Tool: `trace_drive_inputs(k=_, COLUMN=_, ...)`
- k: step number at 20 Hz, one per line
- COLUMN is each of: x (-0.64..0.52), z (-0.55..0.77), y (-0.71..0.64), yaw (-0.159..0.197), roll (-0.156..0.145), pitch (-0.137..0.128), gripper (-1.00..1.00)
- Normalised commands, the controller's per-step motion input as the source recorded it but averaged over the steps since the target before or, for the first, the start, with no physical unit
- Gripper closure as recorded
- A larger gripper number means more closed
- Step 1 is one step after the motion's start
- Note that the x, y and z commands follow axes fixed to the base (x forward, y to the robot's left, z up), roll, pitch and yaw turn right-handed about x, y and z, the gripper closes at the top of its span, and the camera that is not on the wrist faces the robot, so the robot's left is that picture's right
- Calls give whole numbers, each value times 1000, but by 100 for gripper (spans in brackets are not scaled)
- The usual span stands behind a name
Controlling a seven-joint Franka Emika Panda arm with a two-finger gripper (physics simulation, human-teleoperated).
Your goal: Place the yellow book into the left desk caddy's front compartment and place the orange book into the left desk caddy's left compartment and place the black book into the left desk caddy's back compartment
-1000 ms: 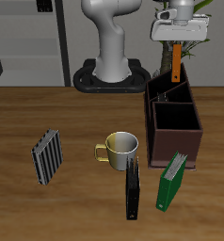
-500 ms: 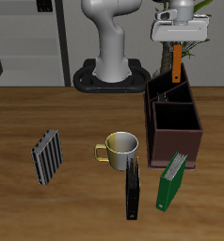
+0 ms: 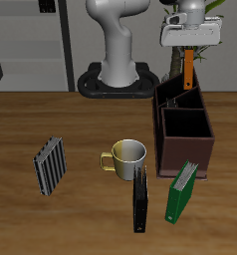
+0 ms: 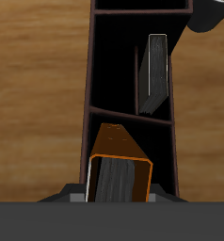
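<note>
Wood-grain table (image 3: 51,120) carries the left desk caddy (image 3: 176,96), a dark brown box with thin dividers near its back edge, and my jaws (image 3: 191,50) are clamped on the orange book (image 3: 188,68), a flat hardcover hanging upright above it. I would square it over the left compartment, lower straight between dividers, clear of the small greyish book (image 4: 156,73) already slotted.
</note>
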Motion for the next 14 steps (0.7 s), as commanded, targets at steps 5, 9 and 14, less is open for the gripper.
trace_drive_inputs(k=5, x=58, z=-137, y=3, yaw=-3, roll=11, pitch=37, gripper=100)
trace_drive_inputs(k=9, x=101, z=-98, y=-11, yaw=3, roll=1, pitch=38, gripper=100)
trace_drive_inputs(k=14, x=55, z=-127, y=-1, yaw=-3, roll=1, pitch=44, gripper=100)
